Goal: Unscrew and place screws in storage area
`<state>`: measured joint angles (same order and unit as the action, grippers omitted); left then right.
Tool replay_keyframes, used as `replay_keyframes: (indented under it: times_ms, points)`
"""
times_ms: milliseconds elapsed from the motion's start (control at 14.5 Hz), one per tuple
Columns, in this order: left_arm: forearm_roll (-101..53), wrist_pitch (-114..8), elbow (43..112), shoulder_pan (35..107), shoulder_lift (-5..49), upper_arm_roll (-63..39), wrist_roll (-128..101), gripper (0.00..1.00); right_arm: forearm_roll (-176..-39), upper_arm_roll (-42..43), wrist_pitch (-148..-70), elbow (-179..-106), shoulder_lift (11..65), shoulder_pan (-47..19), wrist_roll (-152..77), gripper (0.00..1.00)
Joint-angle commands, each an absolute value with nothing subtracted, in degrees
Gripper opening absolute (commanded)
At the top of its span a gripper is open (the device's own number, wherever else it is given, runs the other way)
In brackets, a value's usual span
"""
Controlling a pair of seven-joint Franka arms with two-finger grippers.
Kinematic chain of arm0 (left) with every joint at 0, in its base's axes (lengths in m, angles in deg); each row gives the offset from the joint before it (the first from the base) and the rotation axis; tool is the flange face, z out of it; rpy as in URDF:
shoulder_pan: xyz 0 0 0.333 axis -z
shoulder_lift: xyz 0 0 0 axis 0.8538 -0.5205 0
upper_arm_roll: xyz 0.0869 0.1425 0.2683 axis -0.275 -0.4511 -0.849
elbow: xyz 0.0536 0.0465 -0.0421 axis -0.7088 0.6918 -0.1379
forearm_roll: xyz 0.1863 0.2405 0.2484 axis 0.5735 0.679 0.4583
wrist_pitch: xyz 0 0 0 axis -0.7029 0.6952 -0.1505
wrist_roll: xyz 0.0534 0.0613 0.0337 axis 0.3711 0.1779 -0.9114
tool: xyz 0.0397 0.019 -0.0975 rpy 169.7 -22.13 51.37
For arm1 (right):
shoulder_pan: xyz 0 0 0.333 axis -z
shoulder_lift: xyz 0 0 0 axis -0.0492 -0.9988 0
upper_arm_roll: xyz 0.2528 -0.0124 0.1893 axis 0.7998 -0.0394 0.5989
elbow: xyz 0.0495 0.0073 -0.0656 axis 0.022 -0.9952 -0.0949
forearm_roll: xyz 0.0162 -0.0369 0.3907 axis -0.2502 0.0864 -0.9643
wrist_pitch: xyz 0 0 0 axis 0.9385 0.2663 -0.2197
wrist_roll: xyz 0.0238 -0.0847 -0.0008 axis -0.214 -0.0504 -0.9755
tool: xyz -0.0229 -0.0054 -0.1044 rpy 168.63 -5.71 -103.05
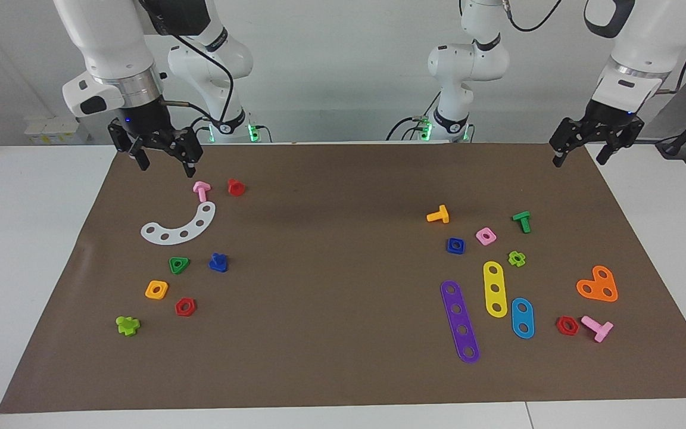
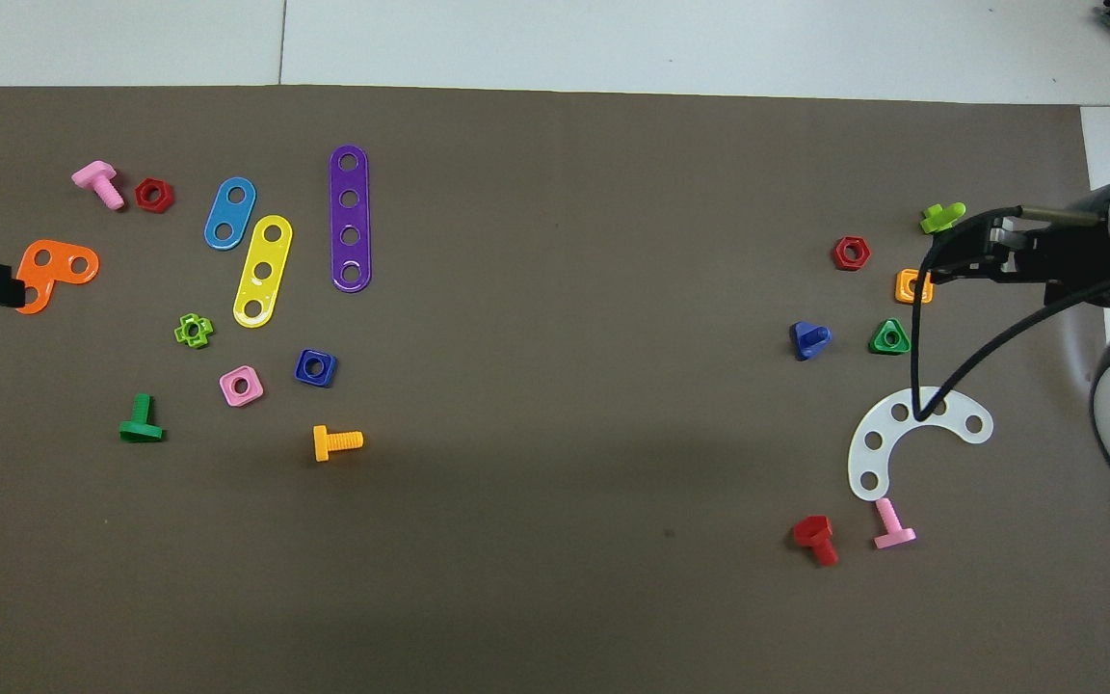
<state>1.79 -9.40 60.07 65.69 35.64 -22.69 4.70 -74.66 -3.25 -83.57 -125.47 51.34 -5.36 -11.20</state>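
Right gripper (image 1: 164,161) up in the air w/ fingers apart, over the brown mat (image 1: 343,369) near the orange square nut; red bolt (image 1: 236,187) beside a pink bolt; white curved strip (image 1: 181,228) lies just farther from the robots than the pink bolt; blue bolt (image 1: 218,263) stands head-down, shaft up, beside a green triangle nut (image 1: 178,265), farther out than the strip; orange square nut (image 1: 156,289), red hex nut (image 1: 185,307) & lime bolt (image 1: 127,325) farther still. Left gripper (image 1: 581,156) hangs open over the mat's side edge at the left arm's end, holding nothing; blue square nut (image 1: 455,245), orange bolt (image 1: 438,215), purple strip (image 1: 460,321) lie toward that end.
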Motion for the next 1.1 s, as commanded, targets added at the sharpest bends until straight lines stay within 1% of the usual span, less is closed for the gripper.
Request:
replay_keyframes:
  times_ms: [0,138,206,275,413,550,1032]
  points:
    - [3.02,-3.08,52.07,65.75,33.04,-22.52,4.58,1.00,-76.21,-2.76,-82.30,-127.40,52.50,-4.58,-15.23,1.00]
    - [3.02,-0.44,48.73,65.58,32.25,-22.52,4.58,1.00,-76.21,-2.76,-82.39,-128.98,53.29,-4.93,-15.51,1.00]
    - [3.02,-0.78,48.80,65.57,32.24,-22.43,4.58,1.00,-76.29,-2.76,-82.47,-129.16,53.47,-4.84,-15.60,1.00]
    - [2.67,-2.52,49.41,65.75,32.59,-22.34,4.66,1.00,-76.29,-2.76,-82.91,-129.34,53.47,-4.84,-15.68,1.00]
    - [2.58,-6.48,55.98,65.49,35.48,-22.34,4.75,1.00,-76.29,-2.76,-82.91,-129.34,53.47,-4.84,-15.69,1.00]
    - [2.49,-7.81,59.16,65.66,36.81,-22.34,4.75,1.00,-76.29,-2.76,-82.91,-129.34,53.47,-4.84,-15.69,1.00]
    - [2.58,-7.64,60.75,66.01,37.60,-22.34,4.58,1.00,-76.47,-2.67,-82.56,-130.13,53.82,-4.93,-16.65,1.00]
